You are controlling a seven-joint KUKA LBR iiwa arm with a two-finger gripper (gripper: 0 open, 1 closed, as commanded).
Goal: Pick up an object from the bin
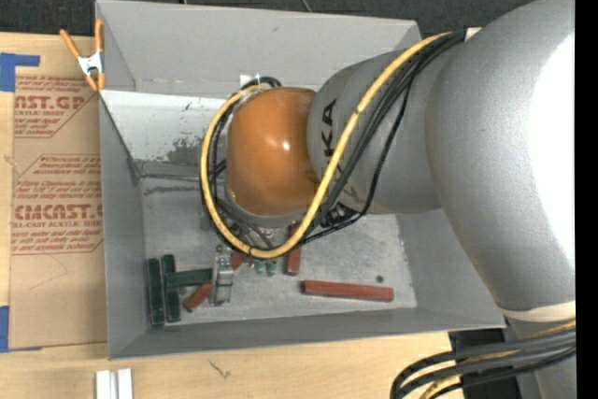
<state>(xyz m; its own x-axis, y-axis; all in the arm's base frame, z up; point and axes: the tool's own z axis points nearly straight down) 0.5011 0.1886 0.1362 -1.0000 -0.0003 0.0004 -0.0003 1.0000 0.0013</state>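
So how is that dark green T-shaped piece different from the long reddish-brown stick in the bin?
The T-shaped piece is dark green; the stick is reddish-brown. The T-shaped piece has a thick bar with a side stem; the stick is one thin straight bar. The T-shaped piece lies by the view's left wall, the stick further right. Both lie flat on the bin floor.
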